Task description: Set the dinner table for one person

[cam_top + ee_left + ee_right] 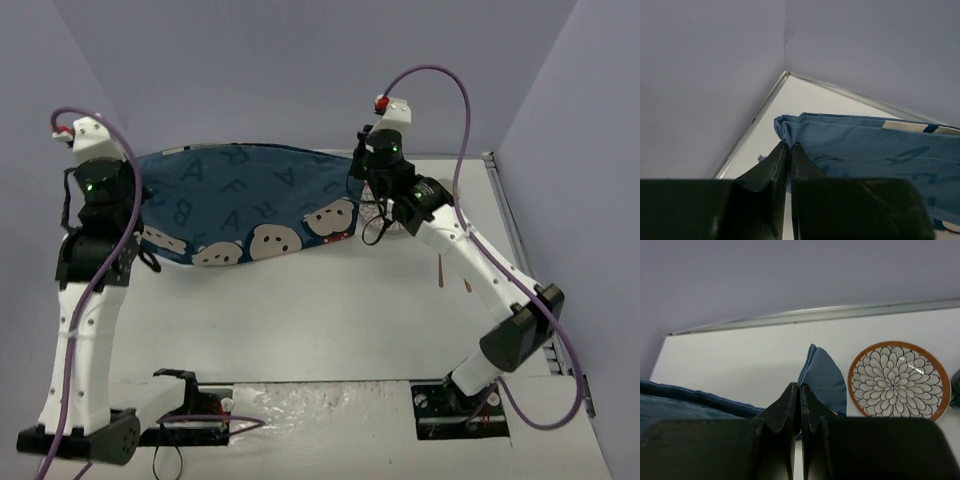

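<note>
Dinner table underlies placemat pinched by left gripper, right gripper.

Soft matt cloth placemat at the tips of smooth black plastic fingers. Glossy glazed plate just right of them, on smooth matt dinner table.

I can read only loose capitals, darker blue print on the blue cloth placemat w/ white bear faces: A, R, B, some turned or upside down in top view. Left wrist cam shows faint strokes on the same cloth, illegible.
</note>
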Robot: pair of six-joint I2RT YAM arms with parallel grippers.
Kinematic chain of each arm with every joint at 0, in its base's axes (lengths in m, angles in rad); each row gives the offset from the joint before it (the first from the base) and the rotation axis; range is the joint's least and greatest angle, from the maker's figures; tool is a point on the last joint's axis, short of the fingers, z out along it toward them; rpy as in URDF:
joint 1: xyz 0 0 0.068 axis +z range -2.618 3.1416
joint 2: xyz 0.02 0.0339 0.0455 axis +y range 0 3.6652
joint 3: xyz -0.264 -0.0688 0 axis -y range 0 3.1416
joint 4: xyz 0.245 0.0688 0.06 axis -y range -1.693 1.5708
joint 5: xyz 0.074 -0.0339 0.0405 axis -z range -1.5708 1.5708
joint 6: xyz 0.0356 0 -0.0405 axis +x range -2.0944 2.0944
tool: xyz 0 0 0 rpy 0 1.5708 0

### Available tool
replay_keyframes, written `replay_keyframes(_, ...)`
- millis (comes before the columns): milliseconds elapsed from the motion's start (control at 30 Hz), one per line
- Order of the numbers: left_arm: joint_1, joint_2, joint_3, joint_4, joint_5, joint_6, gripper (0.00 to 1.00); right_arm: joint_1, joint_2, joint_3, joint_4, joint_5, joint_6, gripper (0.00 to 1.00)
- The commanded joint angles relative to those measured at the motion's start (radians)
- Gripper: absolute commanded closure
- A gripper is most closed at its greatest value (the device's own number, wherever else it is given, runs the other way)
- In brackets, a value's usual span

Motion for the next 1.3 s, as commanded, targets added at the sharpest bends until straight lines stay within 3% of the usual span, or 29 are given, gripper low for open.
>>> replay_keyframes(0, 0.008, -0.11, 0.045, 0.114, 0.077, 0.065, 1.0, 0.007, -0.201, -0.028, 0.156, -0.031, -0.048, 1.0)
replay_keyframes(133, 0.007, -0.19, 0.028, 0.064, 0.139, 0.048, 1.0, 0.02, -0.319, -0.116, 0.157, -0.046, -0.036, 1.0)
replay_keyframes(333, 0.008, -0.313, -0.009, -0.022, 0.126, 0.039, 1.0, 0.031, -0.471, -0.217, 0.149, -0.081, -0.005, 1.0)
replay_keyframes(500, 0.008, -0.275, -0.021, -0.051, 0.078, 0.027, 1.0, 0.032, -0.445, -0.19, 0.111, -0.07, 0.01, 1.0)
replay_keyframes(733, 0.012, -0.03, -0.103, 0.068, 0.0, -0.003, 1.0, -0.01, -0.223, -0.076, 0.043, -0.008, 0.064, 1.0)
replay_keyframes(1133, 0.177, 0.556, -0.064, 0.275, -0.031, -0.007, 1.0, -0.083, 0.47, 0.195, 0.05, -0.14, 0.112, 1.0)
replay_keyframes(1267, 0.217, 0.712, -0.017, 0.354, -0.024, 0.023, 1.0, -0.088, 0.617, 0.314, 0.074, -0.142, 0.082, 1.0)
